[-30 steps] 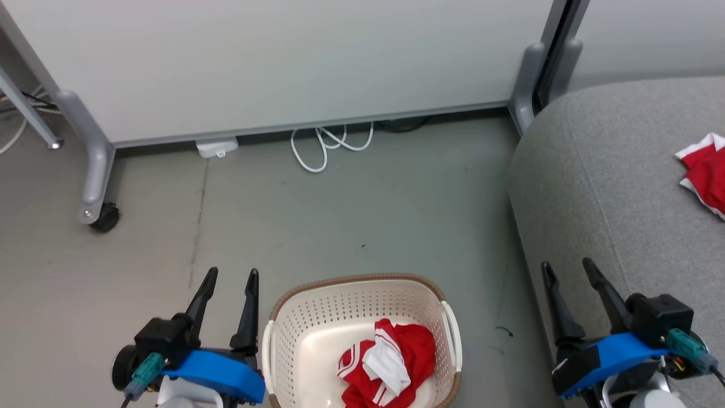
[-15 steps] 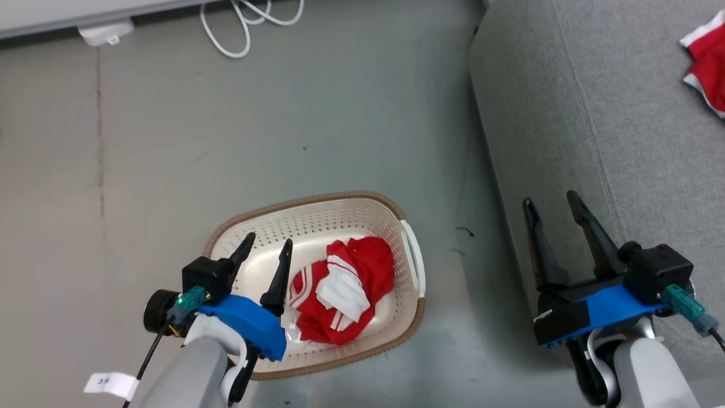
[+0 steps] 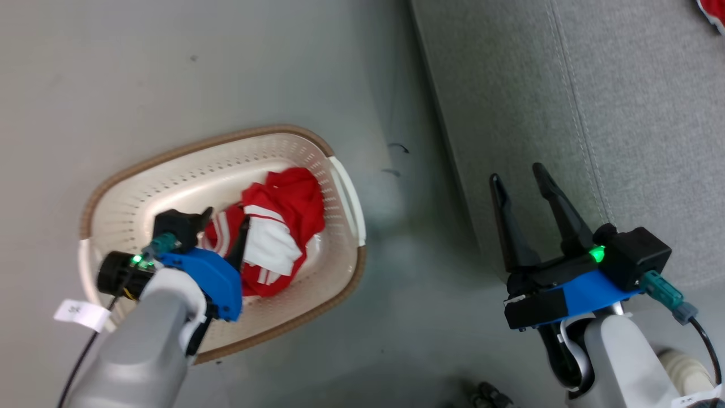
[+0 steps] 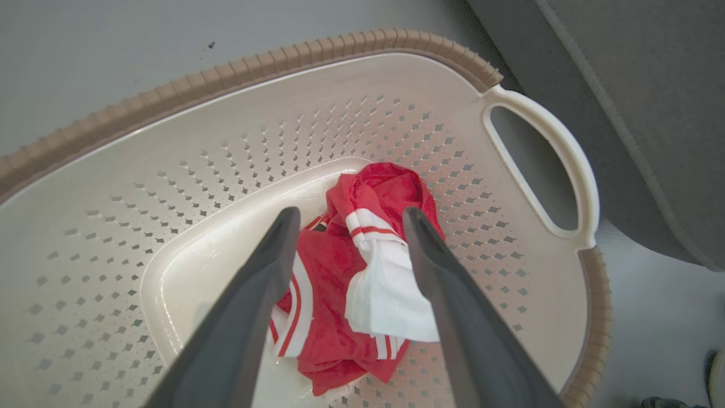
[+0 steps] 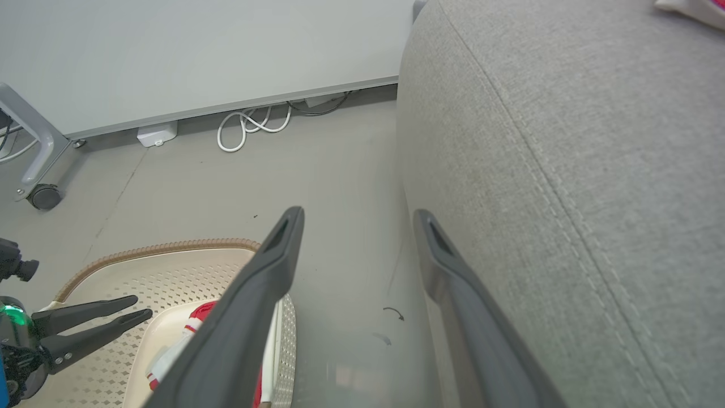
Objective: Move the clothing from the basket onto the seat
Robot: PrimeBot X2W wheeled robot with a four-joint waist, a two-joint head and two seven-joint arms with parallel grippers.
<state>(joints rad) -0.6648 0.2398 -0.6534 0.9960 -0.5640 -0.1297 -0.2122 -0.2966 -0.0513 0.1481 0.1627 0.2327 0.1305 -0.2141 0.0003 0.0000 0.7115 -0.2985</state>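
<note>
A: What is the left gripper [image 4: 349,214] doing?
B: Its fingers are spread wide and hold nothing. One is on each side of the red clothing [image 3: 289,198].
A: Where is the clothing?
B: Bunched in the middle of the basket [image 3: 170,153], on the floor [image 3: 340,68] near the seat [image 3: 623,113].
A: And the right gripper [image 3: 516,173]?
B: Spread too, and empty, by the seat's edge.
</note>
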